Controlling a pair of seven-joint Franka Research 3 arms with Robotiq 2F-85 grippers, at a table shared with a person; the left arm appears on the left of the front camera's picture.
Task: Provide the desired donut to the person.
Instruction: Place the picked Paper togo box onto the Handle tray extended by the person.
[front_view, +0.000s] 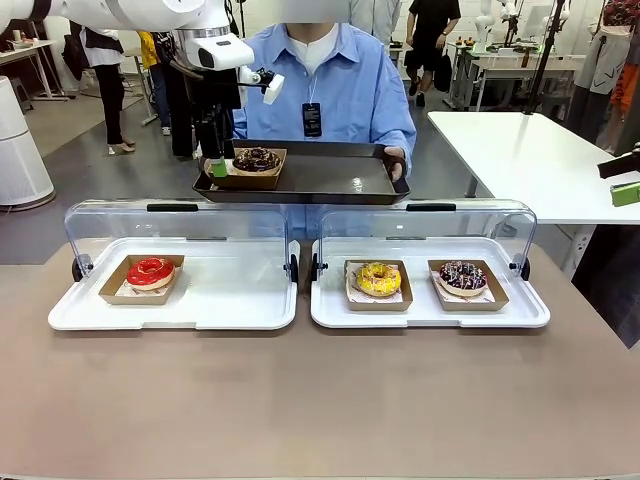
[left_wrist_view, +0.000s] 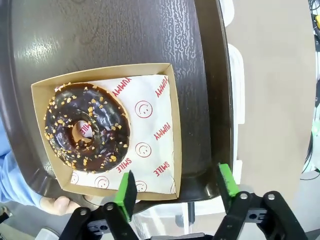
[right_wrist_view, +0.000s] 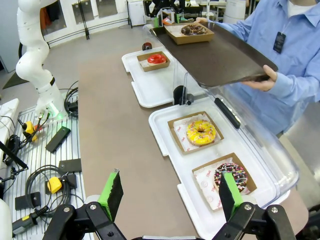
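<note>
Up at the upper left of the front view, the robot's left arm runs across the top of the frame and bends its wrist straight down over the left end of a dark serving tray (front_view: 330, 180), which the person (front_view: 340, 90) holds level above the far side of the surface (front_view: 300, 400). On that tray sits the chocolate donut (left_wrist_view: 87, 127) with nut crumbs, lying in its cardboard box (left_wrist_view: 174, 130). From the left wrist view, the left tool (left_wrist_view: 176, 184) has its green pads spread wide around the near edge of the box, pinching nothing. I'd say the handing-over is all but finished, with the donut now on the person's tray. The next move, by my reckoning, calls for a clean lift straight up so neither pad catches the box rim or nudges the tray, which one hand (front_view: 396, 165) grips at its right end. The right tool (right_wrist_view: 170, 194) hangs over the near right of the surface, also spread and empty. Below it lie the yellow donut (right_wrist_view: 201, 132) and the sprinkled one (right_wrist_view: 231, 176), while a red donut (front_view: 150, 271) waits at lower left.
</note>
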